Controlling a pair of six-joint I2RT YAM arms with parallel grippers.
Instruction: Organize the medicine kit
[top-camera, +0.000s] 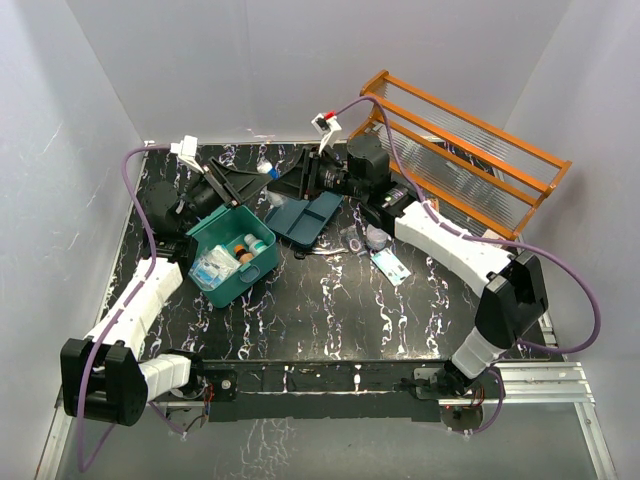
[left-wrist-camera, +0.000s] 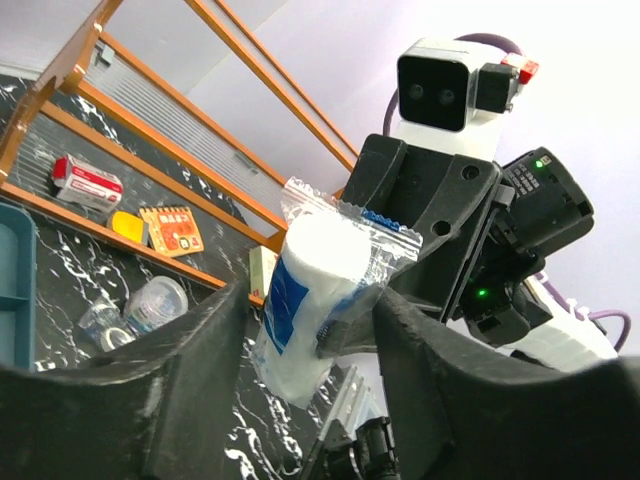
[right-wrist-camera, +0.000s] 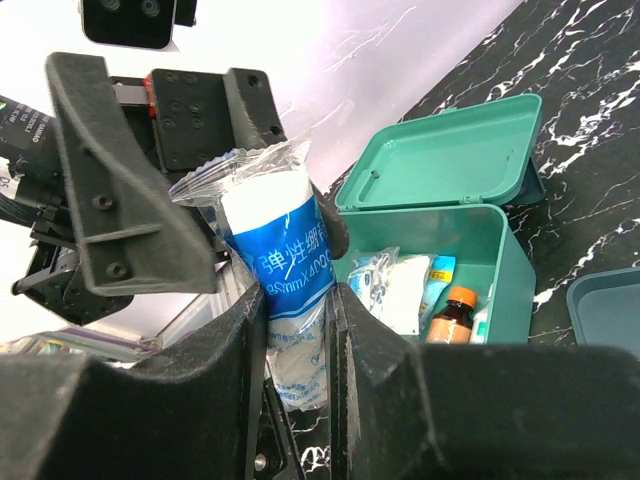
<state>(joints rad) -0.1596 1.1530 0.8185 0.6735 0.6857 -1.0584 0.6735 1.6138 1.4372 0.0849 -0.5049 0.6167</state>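
Note:
The teal medicine kit (top-camera: 246, 290) stands open at left centre, its lid (right-wrist-camera: 440, 160) tipped back. Its matching insert tray (top-camera: 305, 217) lies to the right of it on the table. Both grippers meet above the back of the table. My right gripper (right-wrist-camera: 295, 300) is shut on a white and blue bandage roll in a zip bag (right-wrist-camera: 285, 250), held in the air. My left gripper (left-wrist-camera: 310, 295) is open, its fingers (left-wrist-camera: 215, 340) standing either side of the roll (left-wrist-camera: 310, 290) without clamping it.
An orange wooden rack (top-camera: 470, 150) leans at the back right. Small clear cups (top-camera: 375, 238) and a packet (top-camera: 392, 265) lie right of the tray. The kit holds a brown bottle with an orange cap (right-wrist-camera: 455, 315) and bagged items (right-wrist-camera: 395, 285).

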